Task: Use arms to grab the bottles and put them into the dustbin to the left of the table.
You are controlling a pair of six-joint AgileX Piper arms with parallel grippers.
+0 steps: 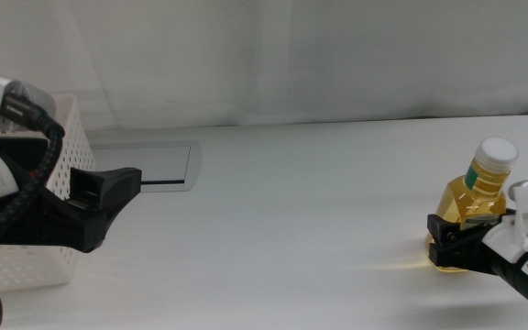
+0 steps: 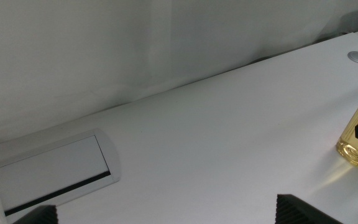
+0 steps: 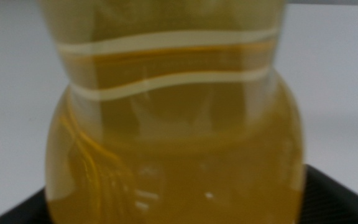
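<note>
Bottle, yellow-liquid, one visible: far right of dustbin, undelivered; right gripper jaws flank its base, grip uncertain. Left gripper open beside dustbin.

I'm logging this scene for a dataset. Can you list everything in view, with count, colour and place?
Yellow-liquid clear plastic bottle with white cap: one, far right of the table, upright.
White perforated plastic basket: one, at the table's left edge.
Recessed grey rectangular panel: one, set in the tabletop beside the basket.
Wide flat white tabletop: one, under everything.
Left claw: one, black, open, beside the basket.
Right claw: one, black, around the bottle's base.
</note>
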